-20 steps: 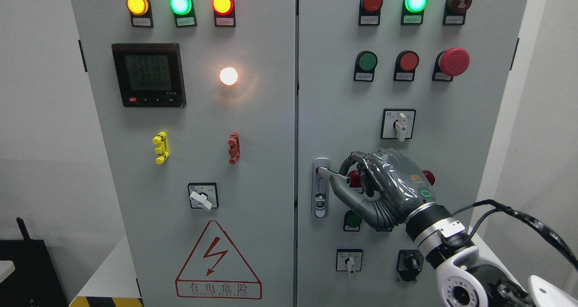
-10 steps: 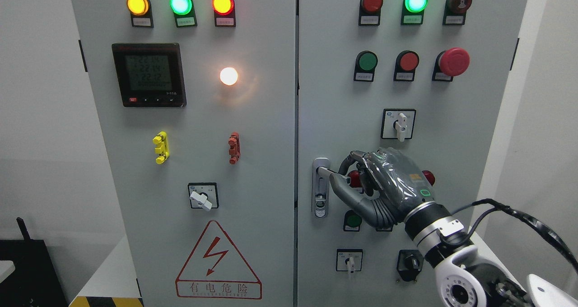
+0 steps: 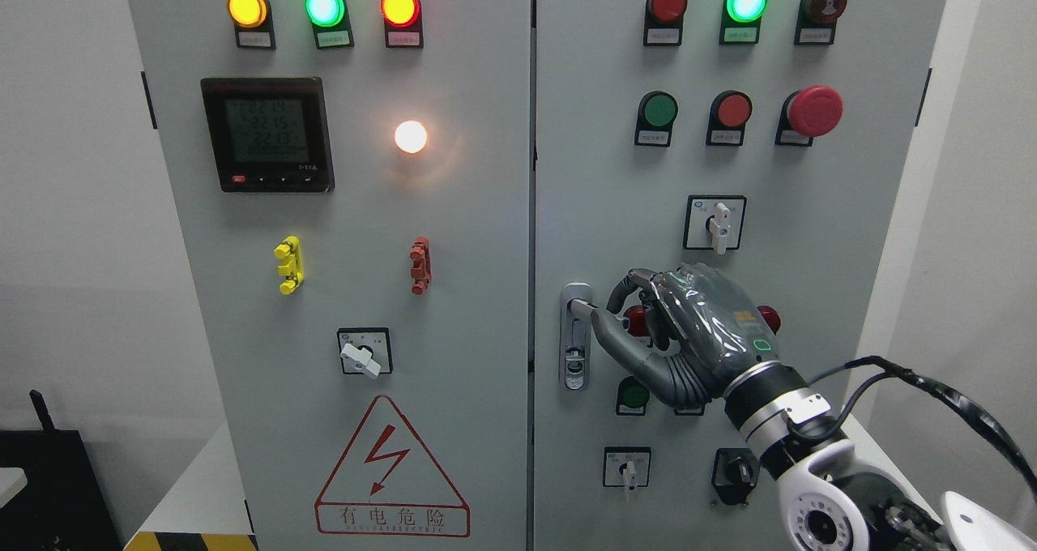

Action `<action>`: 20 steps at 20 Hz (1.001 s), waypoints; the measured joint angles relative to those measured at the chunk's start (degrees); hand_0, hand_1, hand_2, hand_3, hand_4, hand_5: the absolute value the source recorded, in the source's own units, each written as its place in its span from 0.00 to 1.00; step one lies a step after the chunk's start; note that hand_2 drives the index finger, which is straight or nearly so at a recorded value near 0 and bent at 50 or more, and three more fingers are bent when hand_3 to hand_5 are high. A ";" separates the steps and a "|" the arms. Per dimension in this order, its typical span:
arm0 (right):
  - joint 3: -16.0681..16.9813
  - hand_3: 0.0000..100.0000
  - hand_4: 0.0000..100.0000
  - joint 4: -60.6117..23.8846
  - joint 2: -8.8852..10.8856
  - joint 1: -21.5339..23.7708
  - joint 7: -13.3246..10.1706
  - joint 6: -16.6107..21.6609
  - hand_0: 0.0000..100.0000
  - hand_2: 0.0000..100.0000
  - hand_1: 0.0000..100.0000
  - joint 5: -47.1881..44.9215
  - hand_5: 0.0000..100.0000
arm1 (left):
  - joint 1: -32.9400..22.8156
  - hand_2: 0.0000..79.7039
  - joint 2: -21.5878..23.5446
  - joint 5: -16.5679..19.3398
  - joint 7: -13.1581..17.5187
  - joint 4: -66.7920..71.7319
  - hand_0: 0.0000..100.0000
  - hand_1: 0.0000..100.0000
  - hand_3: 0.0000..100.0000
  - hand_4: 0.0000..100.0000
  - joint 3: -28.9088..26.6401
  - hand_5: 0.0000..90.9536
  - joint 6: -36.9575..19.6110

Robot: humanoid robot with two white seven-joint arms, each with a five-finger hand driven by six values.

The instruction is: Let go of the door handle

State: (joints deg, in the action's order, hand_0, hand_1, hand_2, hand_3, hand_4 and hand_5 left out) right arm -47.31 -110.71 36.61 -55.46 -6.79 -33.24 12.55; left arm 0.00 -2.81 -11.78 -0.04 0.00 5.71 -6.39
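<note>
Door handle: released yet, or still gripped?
Done: the right-hand door looks shut, flush with the left one. In hand: the right hand is curled on the door handle, thumb along the lever. Left: open the fingers and pull clear. Left hand not in view.

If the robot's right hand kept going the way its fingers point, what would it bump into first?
Probably the door handle. The right hand points left along the cabinet door, its fingers curled at the handle's lever, so it seems already touching; depth is hard to judge.

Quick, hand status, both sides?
Right hand: fingers curled around the door handle, not released.
Left hand: not in view.
</note>
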 measured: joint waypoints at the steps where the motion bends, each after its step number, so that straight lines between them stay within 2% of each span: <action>1: 0.00 1.00 1.00 0.02 -0.03 0.03 -0.01 0.00 0.51 0.47 0.09 0.00 1.00 | 0.00 0.00 0.00 0.00 0.00 0.00 0.12 0.39 0.00 0.00 0.00 0.00 0.00; 20: 0.04 1.00 1.00 0.20 -0.47 0.77 -0.32 0.00 0.52 0.49 0.10 0.02 1.00 | 0.00 0.00 0.00 0.00 0.00 0.00 0.12 0.39 0.00 0.00 0.00 0.00 0.00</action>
State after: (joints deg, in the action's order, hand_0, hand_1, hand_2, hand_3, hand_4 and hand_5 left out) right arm -47.27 -110.51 36.13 -54.69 -7.10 -33.24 12.57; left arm 0.00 -2.81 -11.78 -0.04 0.00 5.71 -6.39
